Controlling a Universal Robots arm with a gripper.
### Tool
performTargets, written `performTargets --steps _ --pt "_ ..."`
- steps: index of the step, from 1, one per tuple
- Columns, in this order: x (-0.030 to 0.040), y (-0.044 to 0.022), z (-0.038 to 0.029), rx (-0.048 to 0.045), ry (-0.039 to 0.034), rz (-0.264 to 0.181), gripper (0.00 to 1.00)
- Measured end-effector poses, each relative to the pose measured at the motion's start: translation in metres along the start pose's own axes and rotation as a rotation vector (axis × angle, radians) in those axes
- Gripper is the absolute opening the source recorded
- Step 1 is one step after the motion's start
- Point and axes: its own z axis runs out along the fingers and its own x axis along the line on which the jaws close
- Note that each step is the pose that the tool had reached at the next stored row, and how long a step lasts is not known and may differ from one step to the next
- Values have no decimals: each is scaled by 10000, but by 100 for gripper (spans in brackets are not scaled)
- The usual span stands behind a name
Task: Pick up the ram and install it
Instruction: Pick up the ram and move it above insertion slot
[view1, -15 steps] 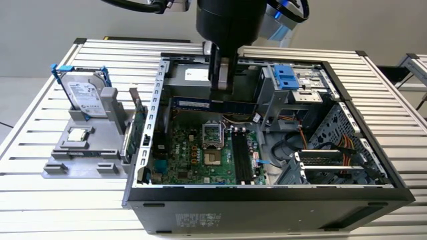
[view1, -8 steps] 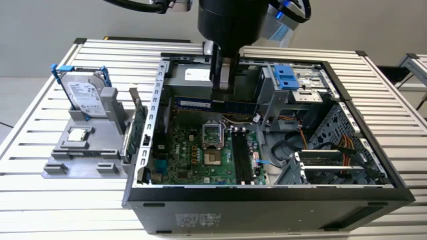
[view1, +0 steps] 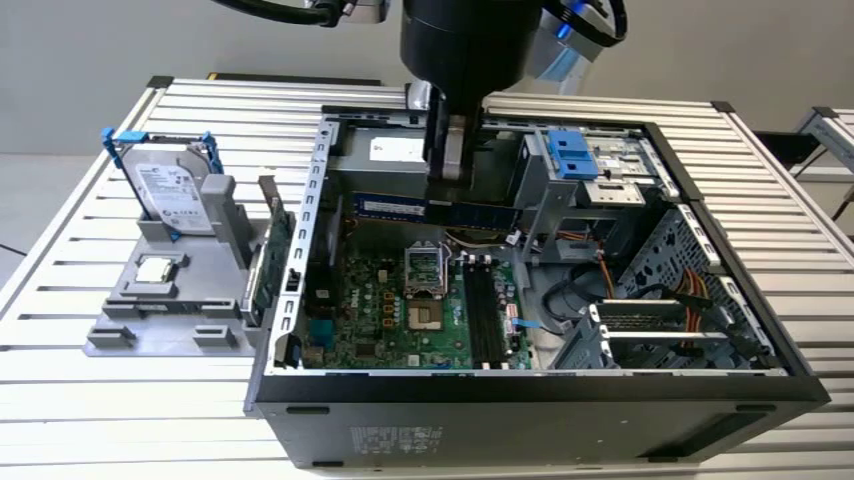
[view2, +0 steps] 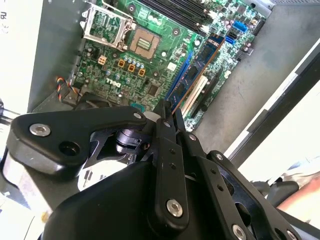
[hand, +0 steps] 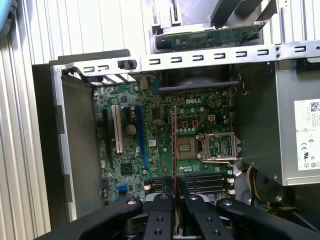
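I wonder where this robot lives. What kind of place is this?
Probably a robot lab or workshop: an open black computer case with a green circuit board lies on a silver slatted metal table, and the black robot hand holds a long, thin blue-green ram stick over it.

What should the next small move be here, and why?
Probably rotate the gripper until the ram it grips runs parallel to the memory slots. In the exterior view the stick hangs above the motherboard crosswise to those slots, so lowering now would likely miss them.
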Motion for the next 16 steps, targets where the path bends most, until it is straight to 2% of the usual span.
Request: performTargets --steps 10,16 --pt "-21 -115 -3 0 0 14 0" --pt "-64 -206 -6 -1 0 15 0"
